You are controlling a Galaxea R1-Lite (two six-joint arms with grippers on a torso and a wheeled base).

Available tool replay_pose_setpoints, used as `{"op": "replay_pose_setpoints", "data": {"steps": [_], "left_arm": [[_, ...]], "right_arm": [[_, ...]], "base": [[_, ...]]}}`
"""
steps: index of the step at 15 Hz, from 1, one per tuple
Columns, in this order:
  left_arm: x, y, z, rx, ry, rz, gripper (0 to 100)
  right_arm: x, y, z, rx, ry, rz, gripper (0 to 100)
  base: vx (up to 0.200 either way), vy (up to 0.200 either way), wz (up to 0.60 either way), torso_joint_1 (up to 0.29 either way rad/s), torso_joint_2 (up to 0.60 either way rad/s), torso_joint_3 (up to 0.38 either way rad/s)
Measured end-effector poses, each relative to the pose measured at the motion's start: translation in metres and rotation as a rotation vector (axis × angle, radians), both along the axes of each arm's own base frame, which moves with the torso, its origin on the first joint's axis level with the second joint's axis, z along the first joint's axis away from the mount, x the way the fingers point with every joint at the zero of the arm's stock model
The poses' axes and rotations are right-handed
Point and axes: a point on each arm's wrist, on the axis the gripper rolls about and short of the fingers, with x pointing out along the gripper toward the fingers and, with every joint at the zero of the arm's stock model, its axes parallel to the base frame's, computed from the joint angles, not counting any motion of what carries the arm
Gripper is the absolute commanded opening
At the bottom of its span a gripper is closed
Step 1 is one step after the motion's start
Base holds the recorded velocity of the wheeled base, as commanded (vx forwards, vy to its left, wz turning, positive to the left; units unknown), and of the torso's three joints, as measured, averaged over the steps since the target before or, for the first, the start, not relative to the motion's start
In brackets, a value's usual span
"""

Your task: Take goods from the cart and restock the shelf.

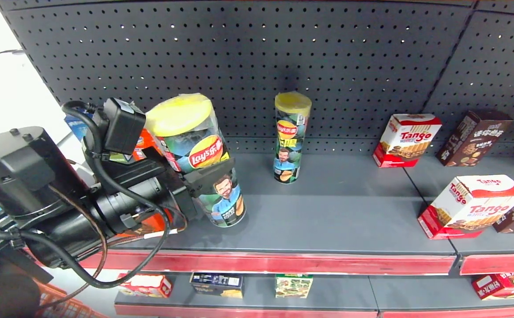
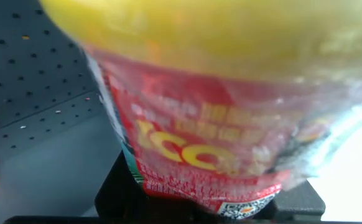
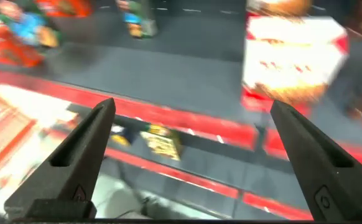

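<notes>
My left gripper (image 1: 197, 179) pinches a chip can (image 1: 204, 152) at mid-height. The can is tilted, its base at the front left of the shelf (image 1: 336, 221). I judge this the placing step: next, stand it upright and release. A second can (image 1: 290, 137) stands at its two o'clock. Both are glossy round tubes with yellow plastic lids, on matte metal. My right gripper (image 3: 193, 155) is spread and empty.

A rear wafer box (image 1: 406, 140) and a front wafer box (image 1: 471, 206) are sitting at the right, a brown biscuit box (image 1: 473, 138) leaning beside the rear one.
</notes>
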Motion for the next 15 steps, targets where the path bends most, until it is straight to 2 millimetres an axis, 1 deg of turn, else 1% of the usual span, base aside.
{"op": "replay_pose_setpoints", "data": {"steps": [2, 4, 6, 7, 9, 13, 15], "left_arm": [[0.002, -0.003, -0.004, 0.011, 0.024, -0.005, 0], [0.006, -0.005, -0.004, 0.026, 0.054, -0.007, 0], [0.011, -0.007, -0.001, 0.056, 0.115, -0.007, 0], [0.013, -0.008, 0.006, 0.054, 0.108, -0.007, 0], [0.014, -0.008, 0.017, 0.038, 0.076, -0.008, 0], [0.015, -0.008, 0.019, 0.034, 0.066, -0.015, 0], [0.016, -0.008, 0.02, 0.033, 0.063, -0.013, 0]], "right_arm": [[0.022, 0.009, 0.027, -0.016, 0.014, 0.131, 100], [0.042, 0.022, 0.051, -0.024, 0.022, 0.224, 100], [0.061, 0.035, 0.067, -0.033, 0.04, 0.268, 100], [0.071, 0.042, 0.072, -0.041, 0.054, 0.282, 100], [0.091, 0.055, 0.073, -0.078, 0.076, 0.305, 100], [0.126, 0.079, 0.067, -0.156, 0.11, 0.328, 100], [0.147, 0.091, 0.07, -0.171, 0.115, 0.329, 100]], "base": [[0.0, 0.0, 0.0, 0.0, 0.0, 0.0], [0.0, 0.0, 0.0, 0.0, 0.0, 0.0], [0.0, 0.0, 0.0, 0.0, 0.0, 0.0], [0.0, 0.0, 0.0, 0.0, 0.0, 0.0], [0.0, 0.0, 0.0, 0.0, 0.0, 0.0], [0.0, 0.0, 0.0, 0.0, 0.0, 0.0], [0.0, 0.0, 0.0, 0.0, 0.0, 0.0]]}}
